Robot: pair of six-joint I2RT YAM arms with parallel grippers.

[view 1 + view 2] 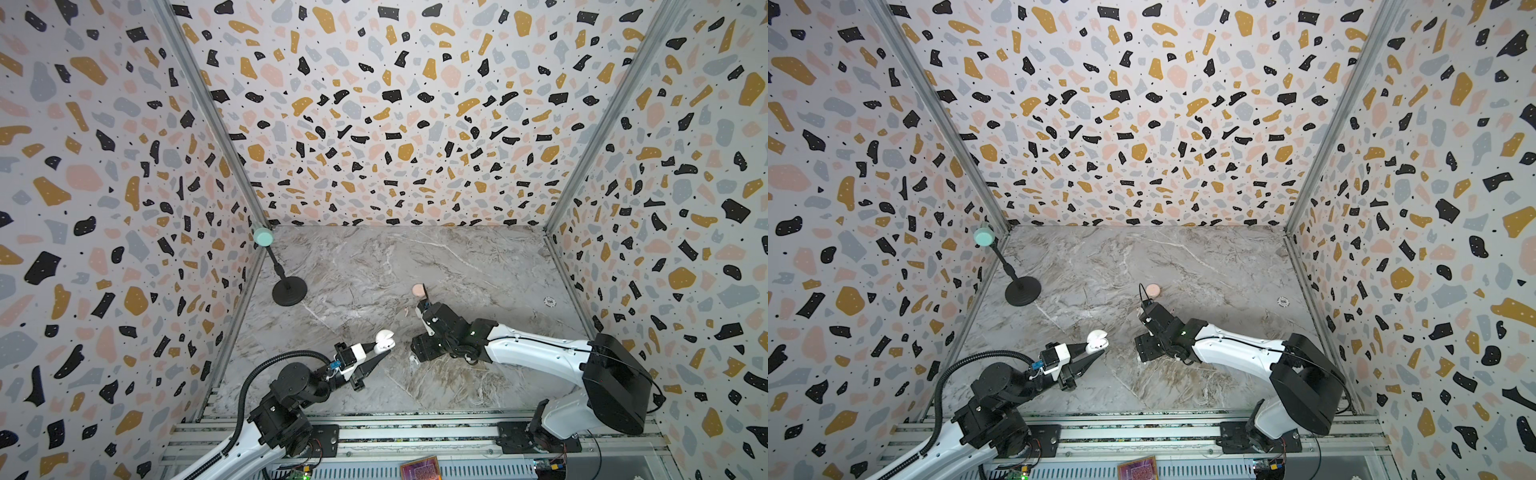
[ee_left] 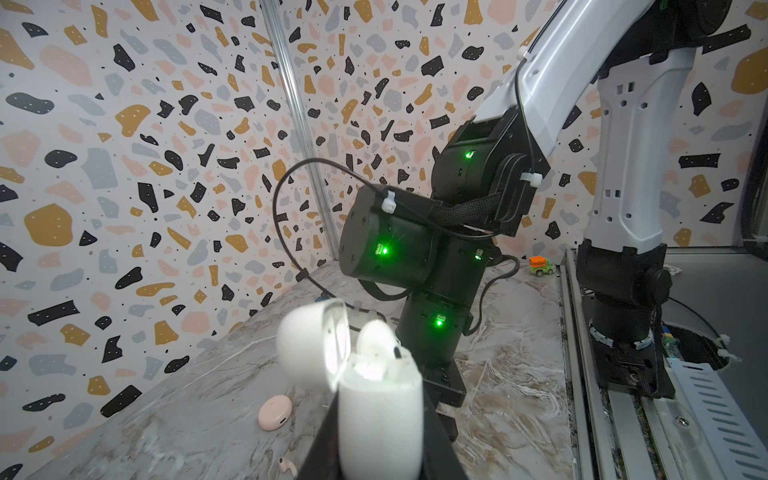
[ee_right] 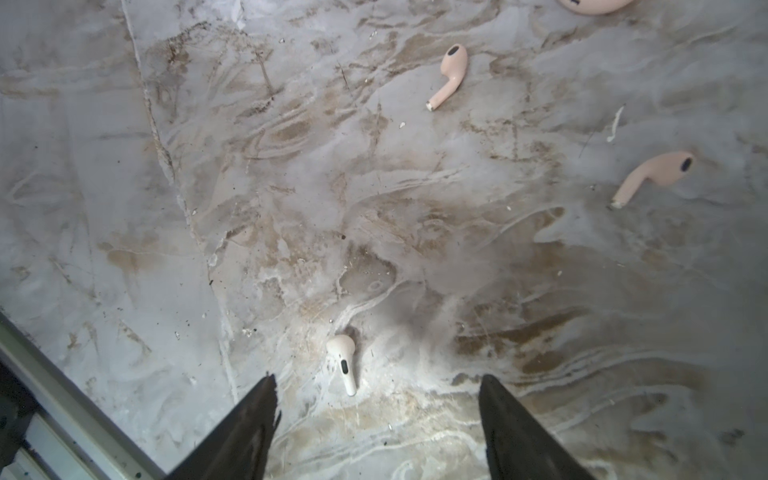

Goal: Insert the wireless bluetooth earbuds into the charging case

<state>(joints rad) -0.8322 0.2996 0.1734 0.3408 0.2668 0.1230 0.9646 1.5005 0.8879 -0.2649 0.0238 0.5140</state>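
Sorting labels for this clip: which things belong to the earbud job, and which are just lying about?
Job: white case, seated white earbud, loose white earbud, pink earbuds, pink case.
Lying about: stand, chip, toy truck.

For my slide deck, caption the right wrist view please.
Open right gripper above a white earbud on the marble table, two pink earbuds farther off.

bud (image 2: 374, 337) in open case (image 2: 380, 403) | shut case (image 1: 418, 289) behind, on tbl (image 1: 374, 257)
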